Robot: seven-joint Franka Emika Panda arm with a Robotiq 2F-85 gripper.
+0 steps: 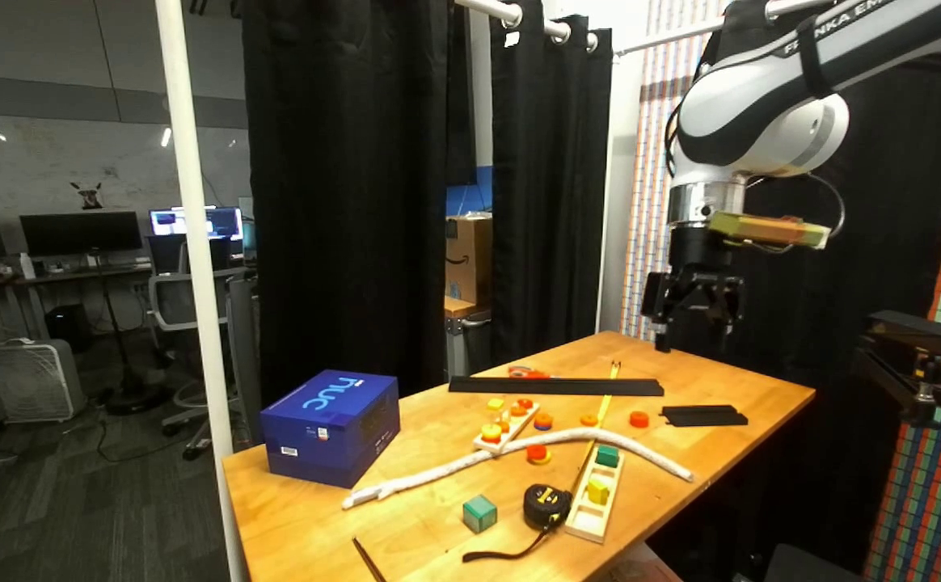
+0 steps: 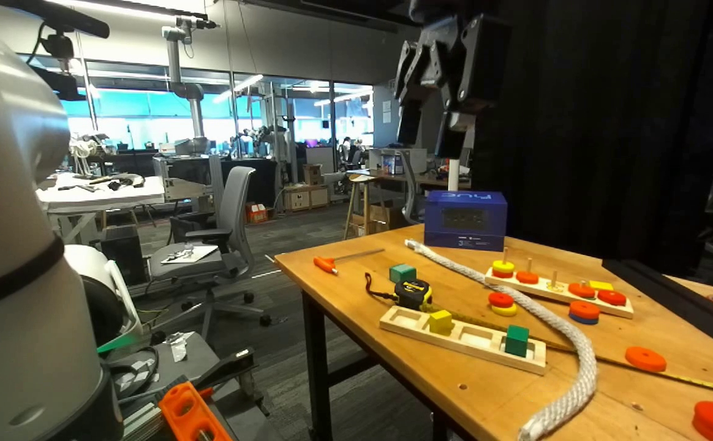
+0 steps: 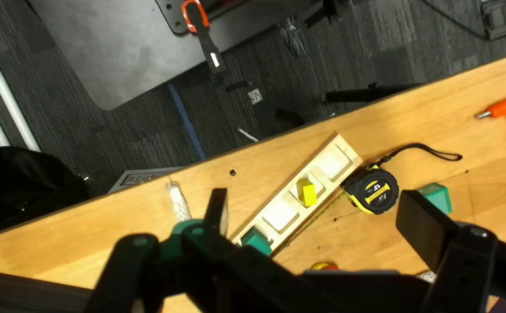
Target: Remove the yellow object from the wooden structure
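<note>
my gripper (image 2: 428,136) hangs wide w/ nothing in it, prob. to straddle the yellow block (image 3: 308,194); i figure the wood tray (image 3: 280,215) pens that in.

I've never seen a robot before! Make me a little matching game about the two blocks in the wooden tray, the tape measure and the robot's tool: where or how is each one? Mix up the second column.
Things:
1. Yellow block in the tray
2. Green block in the tray
3. Tape measure
4. Tool

Where or how:
A. Open, up in the air
B. Between two empty slots
C. Black and yellow, beside the tray
D. At one end of the tray

Right pairs: 1-B, 2-D, 3-C, 4-A
</note>
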